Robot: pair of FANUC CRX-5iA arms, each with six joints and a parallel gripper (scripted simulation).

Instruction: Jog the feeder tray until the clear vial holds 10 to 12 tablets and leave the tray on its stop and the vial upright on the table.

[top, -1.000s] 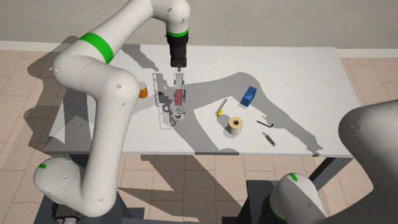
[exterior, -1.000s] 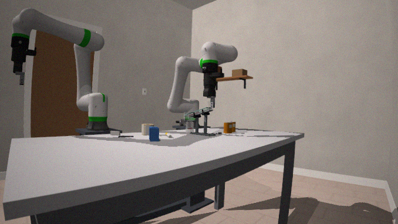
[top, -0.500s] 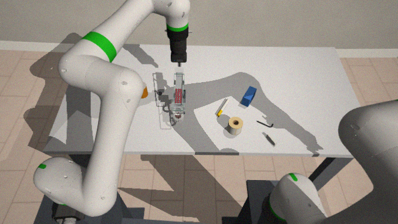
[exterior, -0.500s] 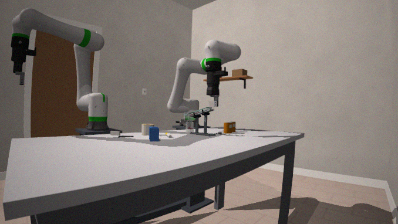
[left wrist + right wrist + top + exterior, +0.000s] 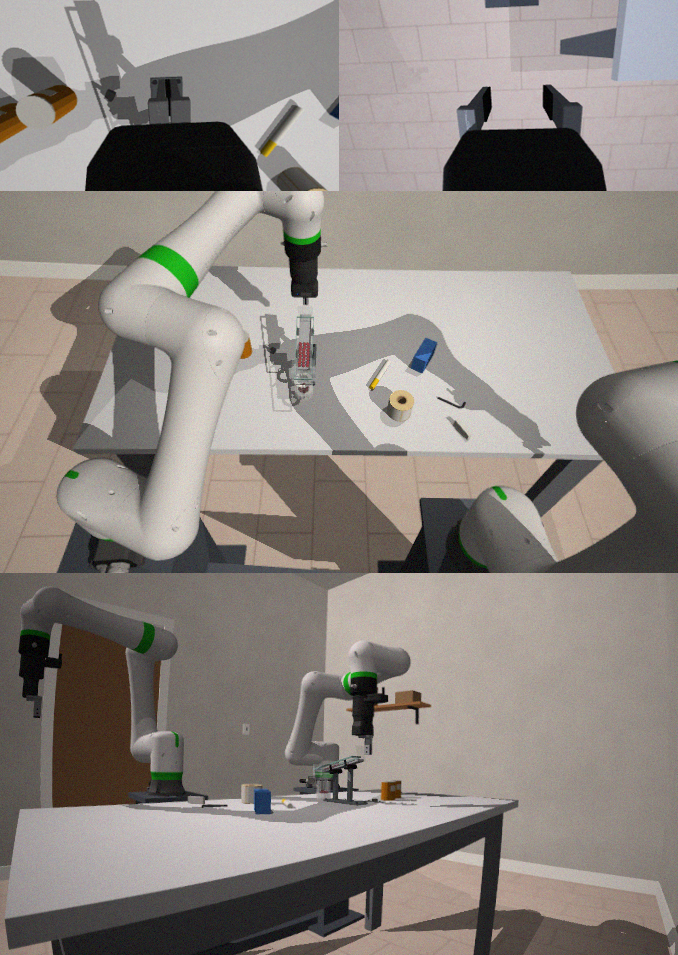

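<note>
Blue box (image 5: pixel 262 802) on the table (image 5: pixel 250 843), orange box (image 5: pixel 391 790) (farther right), brown door (image 5: pixel 100 723) behind

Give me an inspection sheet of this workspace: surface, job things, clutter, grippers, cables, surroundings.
Surface: white table, partly shadowed; no loose tablets made out.
Job's things: feeder tray slopes down to the vial, which stands upright; red tablets in both, vial count unclear.
Clutter: blue block, spool, marker, hex key, small grey piece, orange item.
Left gripper: shut, empty, near the tray's high end.
Right gripper: open, empty, off the table.
Cables: nothing seen.
Surroundings: door, wall shelf with box.
</note>
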